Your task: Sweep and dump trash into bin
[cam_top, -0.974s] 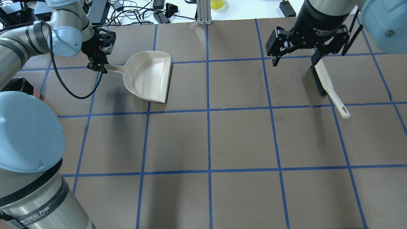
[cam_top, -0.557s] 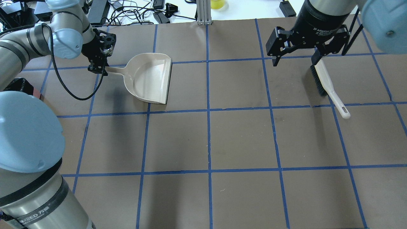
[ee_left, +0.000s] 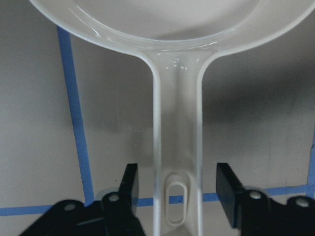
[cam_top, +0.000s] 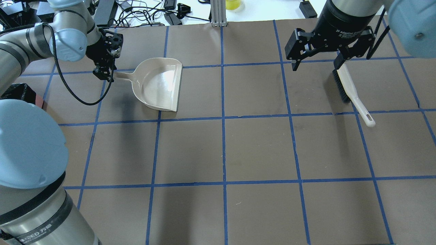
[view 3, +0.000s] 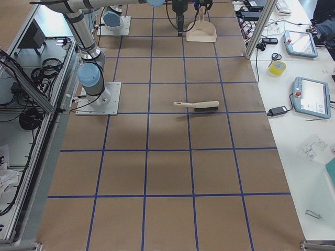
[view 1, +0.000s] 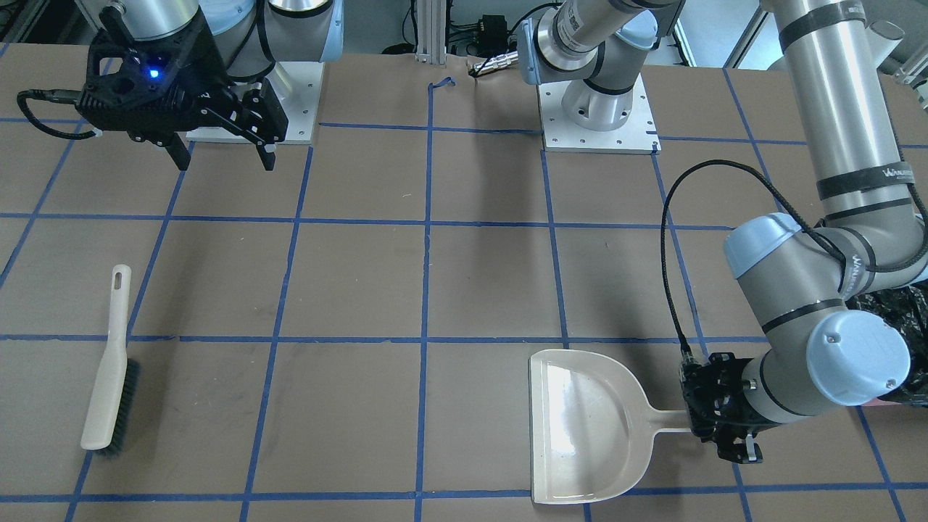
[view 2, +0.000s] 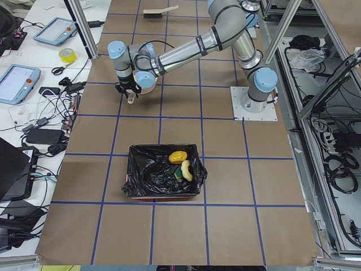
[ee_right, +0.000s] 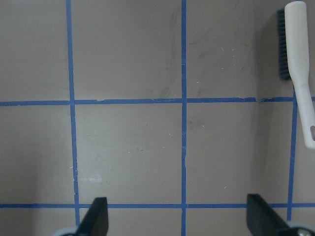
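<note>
The bin (view 2: 148, 172), a pink box lined with a black bag, stands on the table at the robot's left. In it lie the trash pieces: the orange-brown lump (view 2: 178, 156), the yellow-green block (view 2: 179, 171) and the cream crescent (view 2: 186, 169). The beige dustpan (cam_top: 158, 85) lies empty on the table. My left gripper (ee_left: 177, 196) is open, its fingers (ee_left: 129, 189) either side of the dustpan handle (ee_left: 176, 137) with a gap on each side. It also shows in the overhead view (cam_top: 105, 72). My right gripper (cam_top: 316, 64) is open and empty above the table, beside the brush (cam_top: 347, 85).
The brush (view 1: 109, 370) lies flat, bristles sideways, far from the dustpan (view 1: 580, 424). An edge of the black bag (view 1: 895, 304) shows behind my left arm. Cables and devices (cam_top: 143, 13) lie beyond the table's far edge. Blue tape lines grid the brown table (cam_top: 255, 149).
My left gripper and the dustpan have shifted a little toward the near side, and the pan has turned slightly. The right arm and the brush have not moved.
</note>
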Controlling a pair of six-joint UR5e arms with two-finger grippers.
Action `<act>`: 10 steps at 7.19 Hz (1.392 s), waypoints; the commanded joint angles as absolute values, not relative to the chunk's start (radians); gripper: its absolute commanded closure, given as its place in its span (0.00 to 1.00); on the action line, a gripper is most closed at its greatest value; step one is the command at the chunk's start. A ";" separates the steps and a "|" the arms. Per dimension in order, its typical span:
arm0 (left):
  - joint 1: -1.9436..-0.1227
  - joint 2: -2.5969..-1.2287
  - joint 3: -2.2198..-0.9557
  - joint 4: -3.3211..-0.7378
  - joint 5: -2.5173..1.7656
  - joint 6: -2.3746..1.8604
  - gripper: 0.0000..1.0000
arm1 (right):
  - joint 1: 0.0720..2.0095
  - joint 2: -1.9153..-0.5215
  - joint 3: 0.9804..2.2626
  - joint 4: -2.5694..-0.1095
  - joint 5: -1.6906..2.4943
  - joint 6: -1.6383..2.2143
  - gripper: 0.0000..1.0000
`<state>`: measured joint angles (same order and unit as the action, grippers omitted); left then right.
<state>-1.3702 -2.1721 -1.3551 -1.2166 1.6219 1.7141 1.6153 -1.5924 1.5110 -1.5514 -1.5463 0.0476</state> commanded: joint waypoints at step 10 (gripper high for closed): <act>-1.575 -1.675 -1.386 -1.692 1.580 0.590 0.30 | 1.615 -1.595 1.511 -1.551 -1.546 0.048 0.00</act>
